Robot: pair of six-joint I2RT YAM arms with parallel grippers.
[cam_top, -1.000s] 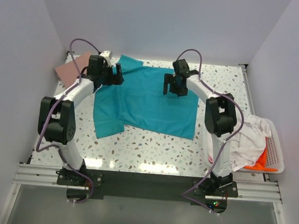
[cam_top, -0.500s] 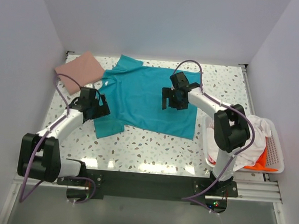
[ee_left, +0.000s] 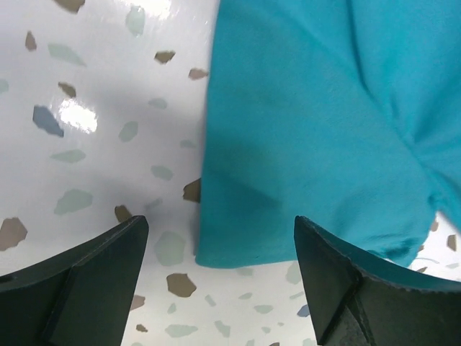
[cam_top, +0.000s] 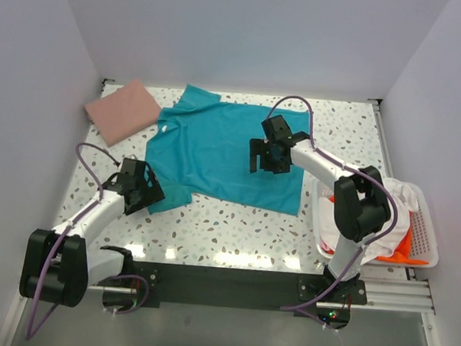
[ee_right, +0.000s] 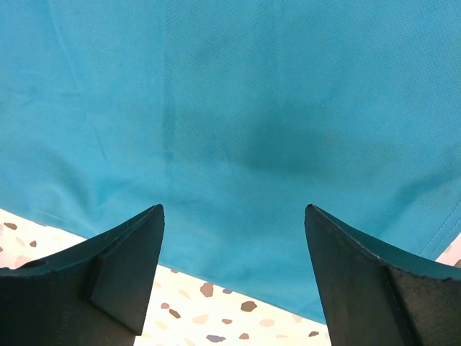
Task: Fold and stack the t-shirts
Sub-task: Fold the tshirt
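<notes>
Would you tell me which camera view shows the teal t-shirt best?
The top external view: it shows nearly the whole teal t-shirt spread out, both sleeves included. The left wrist view catches only one sleeve's end; the right wrist view only plain cloth and one hem.

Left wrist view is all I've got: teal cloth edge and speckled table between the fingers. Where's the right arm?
Observer: The right end effector hangs open above the right half of the teal t-shirt.
Operator: Anything folded?
Observer: A dusty pink t-shirt lies folded at the far left corner of the table.
Operator: More shirts waiting?
Observer: A white t-shirt and an orange t-shirt sit heaped in the white basket at the right edge.
</notes>
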